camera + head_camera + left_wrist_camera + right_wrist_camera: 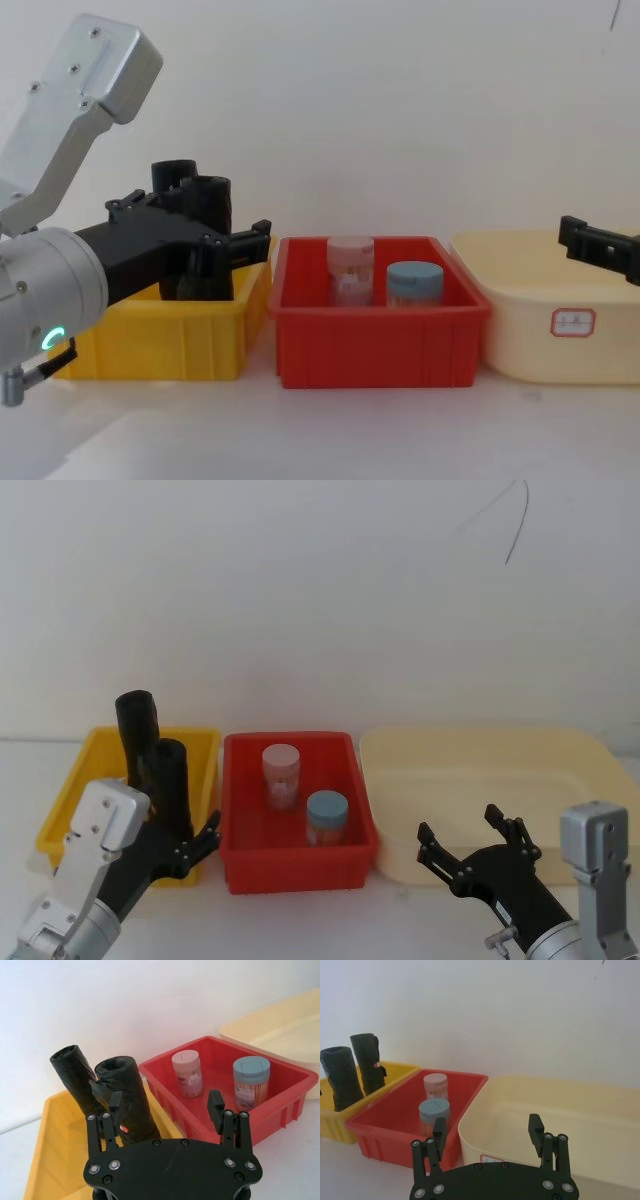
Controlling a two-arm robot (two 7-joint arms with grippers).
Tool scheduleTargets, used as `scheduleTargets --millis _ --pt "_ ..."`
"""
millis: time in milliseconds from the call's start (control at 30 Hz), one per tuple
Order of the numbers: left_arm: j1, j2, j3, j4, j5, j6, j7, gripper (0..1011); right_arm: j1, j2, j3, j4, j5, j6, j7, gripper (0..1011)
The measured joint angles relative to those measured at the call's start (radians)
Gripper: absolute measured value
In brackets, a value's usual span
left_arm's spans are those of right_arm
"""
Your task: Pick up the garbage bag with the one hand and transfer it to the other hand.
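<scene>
Closely, spread left claw (165, 1100), garbage bag (125, 1091) beside

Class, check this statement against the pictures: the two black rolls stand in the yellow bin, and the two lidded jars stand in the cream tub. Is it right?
Not quite. The pink-lidded jar and the blue-lidded jar stand in the red bin, not the cream tub, as the head view shows. The two black rolls do stand in the yellow bin.

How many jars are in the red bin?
2: a pink-lidded jar toward the back, a blue-lidded jar nearer the front, both upright in the red bin. None looks hidden.
</scene>
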Motion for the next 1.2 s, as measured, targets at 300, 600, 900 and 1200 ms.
scheduleTargets --millis 300,600,900,1200 --pt "0.0 0.0 0.0 0.0 0.0 0.0 0.0 1001 0.0 0.0 0.0 0.0 0.0 0.0 0.0 1000" --pt "0.0 0.0 0.0 0.0 0.0 0.0 0.0 1000 0.0 0.0 0.0 0.0 0.0 0.0 0.0 1000" --pt "0.001 0.001 -0.002 -0.004 0.008 0.001 0.004 1000 0.0 0.0 0.0 0.0 0.0 0.0 0.0 1000" --pt "0.018 0.01 -0.021 -0.027 0.042 0.014 0.047 1001 0.0 0.0 0.0 0.0 0.0 0.0 0.0 1000"
